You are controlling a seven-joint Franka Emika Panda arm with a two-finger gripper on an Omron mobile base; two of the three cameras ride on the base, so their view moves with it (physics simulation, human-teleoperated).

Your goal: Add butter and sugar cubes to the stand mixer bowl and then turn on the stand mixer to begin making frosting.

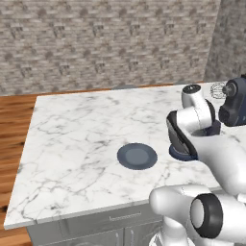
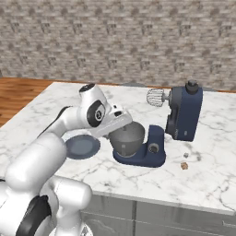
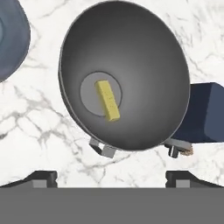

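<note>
The butter (image 3: 108, 100), a small pale-yellow stick, lies flat on the bottom of the stand mixer bowl (image 3: 144, 65), a deep grey metal bowl. My gripper (image 3: 111, 177) hovers straight above the bowl, open, with nothing between its fingertips (image 3: 43, 176). From the right base view the hand (image 2: 113, 122) sits just over the bowl (image 2: 127, 139), which rests on the navy stand mixer's base (image 2: 150, 156). The mixer's head (image 2: 185, 113) is tilted back with the wire whisk (image 2: 156, 97) raised. Two sugar cubes (image 2: 184, 166), one tan and one pale grey, lie on the marble to the right of the mixer.
A dark blue-grey round plate (image 1: 137, 156) lies on the marble counter (image 1: 72, 139) left of the mixer, close to my arm. A brick wall runs behind the counter, and wood floor lies to the left. The counter's front edge is near the base.
</note>
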